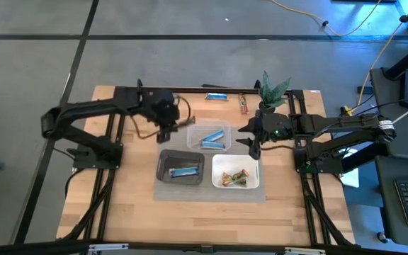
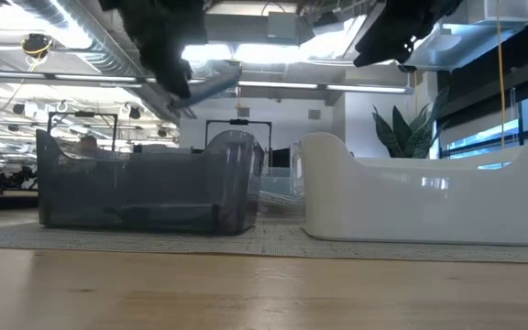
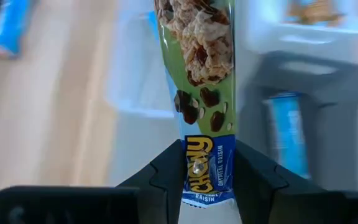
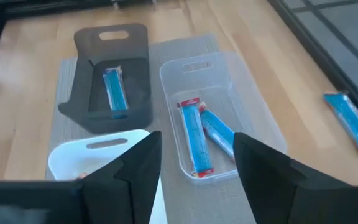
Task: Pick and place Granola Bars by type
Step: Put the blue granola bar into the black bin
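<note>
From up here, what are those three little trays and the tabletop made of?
Clear tray: see-through plastic, seemingly; bars show through its walls. Black tray: smoky, glossy plastic. White tray: opaque glossy plastic with bright reflections. Table: pale wood planks with visible grain, possibly laminate.

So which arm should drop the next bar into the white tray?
The right: the left hand is shut on a green oatmeal raisin bar that goes in the black tray. The white tray already holds green and brown bars; the right hand is open, empty.
</note>
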`<action>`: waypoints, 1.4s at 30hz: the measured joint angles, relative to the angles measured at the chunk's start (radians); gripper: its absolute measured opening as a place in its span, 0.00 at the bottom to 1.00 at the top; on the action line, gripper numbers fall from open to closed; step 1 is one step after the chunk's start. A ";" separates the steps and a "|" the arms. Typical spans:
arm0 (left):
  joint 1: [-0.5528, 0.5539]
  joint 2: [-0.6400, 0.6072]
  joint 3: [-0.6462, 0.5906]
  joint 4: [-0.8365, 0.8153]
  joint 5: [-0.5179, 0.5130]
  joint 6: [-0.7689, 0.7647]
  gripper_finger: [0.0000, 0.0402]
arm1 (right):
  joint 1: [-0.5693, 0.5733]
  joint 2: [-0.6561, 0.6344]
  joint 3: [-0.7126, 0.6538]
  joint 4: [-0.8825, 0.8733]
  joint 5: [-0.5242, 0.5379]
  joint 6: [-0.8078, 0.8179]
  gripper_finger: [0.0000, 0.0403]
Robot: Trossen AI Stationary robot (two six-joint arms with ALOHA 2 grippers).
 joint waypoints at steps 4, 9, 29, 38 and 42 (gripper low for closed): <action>-0.167 -0.008 0.000 0.011 -0.044 -0.123 0.26 | 0.000 0.000 0.000 -0.001 0.000 -0.058 0.50; -0.339 0.013 0.000 0.011 -0.171 -0.219 0.26 | 0.000 0.000 0.000 -0.014 0.000 -0.072 0.50; -0.528 0.288 0.000 0.035 -0.317 -0.456 0.26 | 0.000 0.000 0.000 -0.024 -0.003 0.048 0.50; -0.528 0.422 0.000 0.037 -0.267 -0.471 0.26 | 0.000 0.000 0.000 -0.024 -0.003 0.066 0.50; -0.528 0.447 0.000 0.034 -0.237 -0.496 0.26 | 0.000 0.000 0.000 -0.024 -0.003 0.065 0.50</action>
